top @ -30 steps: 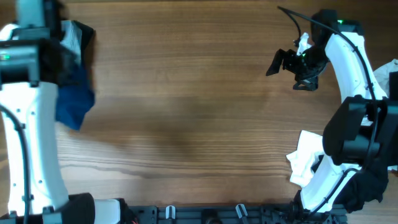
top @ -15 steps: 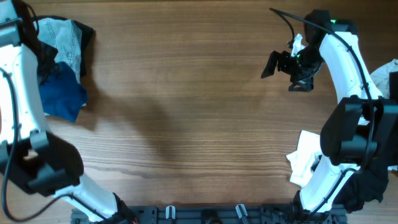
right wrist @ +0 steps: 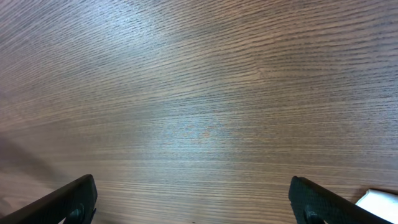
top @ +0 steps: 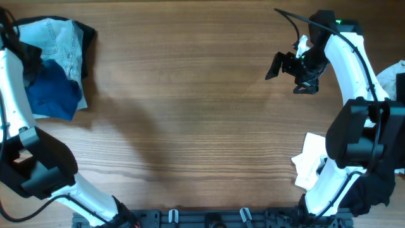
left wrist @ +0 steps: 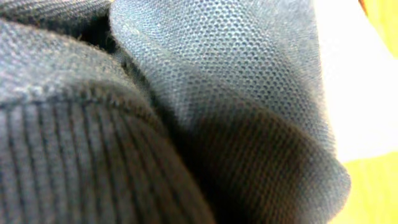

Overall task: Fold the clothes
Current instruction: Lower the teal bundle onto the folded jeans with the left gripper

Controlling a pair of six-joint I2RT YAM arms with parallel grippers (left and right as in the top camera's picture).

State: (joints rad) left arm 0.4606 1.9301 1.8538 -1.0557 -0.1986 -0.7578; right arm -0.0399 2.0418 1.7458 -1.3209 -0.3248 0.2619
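The dark blue shirt [top: 54,95] hangs from my left gripper at the table's far left edge, partly over pale blue denim [top: 60,39] with a black piece [top: 88,35] beside it. My left gripper [top: 30,63] is at the shirt's upper edge and seems shut on it. Its fingers are hidden, and dark knit fabric [left wrist: 205,112] fills the left wrist view. My right gripper [top: 288,63] hangs open and empty over bare wood at the far right. Both its fingertips show at the bottom corners of the right wrist view [right wrist: 193,199].
A white garment [top: 311,161] lies at the right front by the right arm's base, with a black piece [top: 376,190] to its right. Another white piece [top: 395,73] shows at the right edge. The wooden table [top: 190,114] stretches between the arms.
My left arm has swung left toward the table's edge, and the dark blue shirt has gone left with it, uncovering more denim. The right gripper shifted slightly left, then held still.
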